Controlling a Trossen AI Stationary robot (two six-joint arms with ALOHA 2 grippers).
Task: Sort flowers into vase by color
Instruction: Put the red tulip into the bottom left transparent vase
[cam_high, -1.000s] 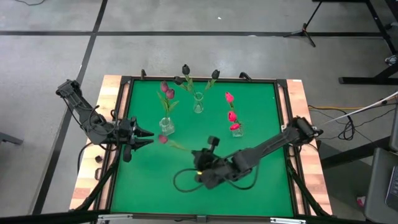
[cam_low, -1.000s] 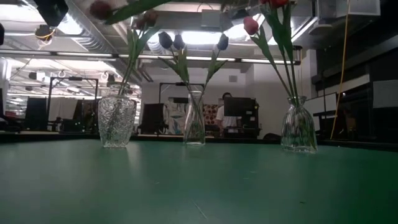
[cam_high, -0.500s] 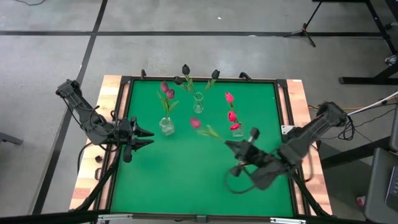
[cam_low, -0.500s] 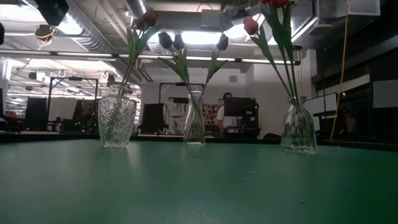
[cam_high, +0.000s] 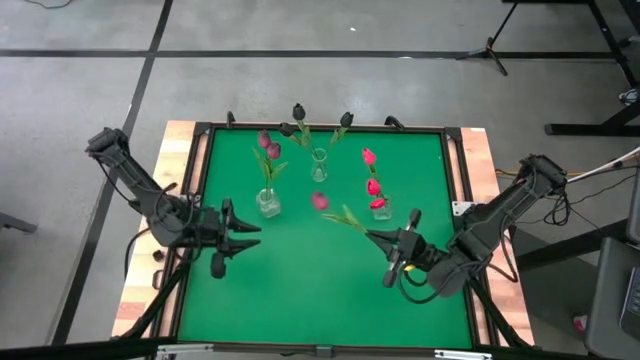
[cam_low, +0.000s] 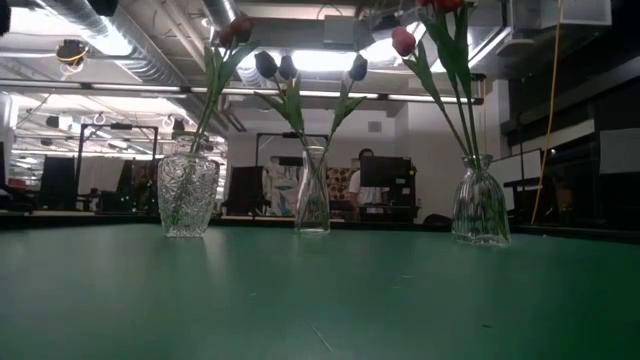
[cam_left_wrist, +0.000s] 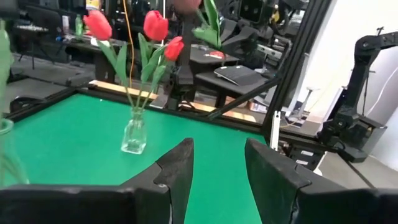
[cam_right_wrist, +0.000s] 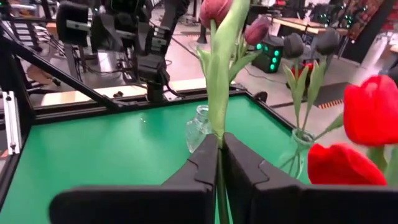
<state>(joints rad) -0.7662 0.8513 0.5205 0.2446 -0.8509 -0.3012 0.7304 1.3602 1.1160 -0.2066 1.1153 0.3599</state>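
Between vases, right gripper (cam_high: 372, 236) pinched a magenta tulip (cam_right_wrist: 217, 81); low view missed it. Left gripper (cam_high: 252, 236) gaped empty.

From above we see the worktop (cam_high: 300, 290) evenly and brightly lit, with only faint, soft shadows. At table height we look into glaring ceiling lights (cam_low: 300, 60) that leave the vases (cam_low: 188, 193) backlit and the near worktop dim. In the right wrist view the red tulips (cam_right_wrist: 367, 112) close by are blurred; in the left wrist view the frame's edges smear.
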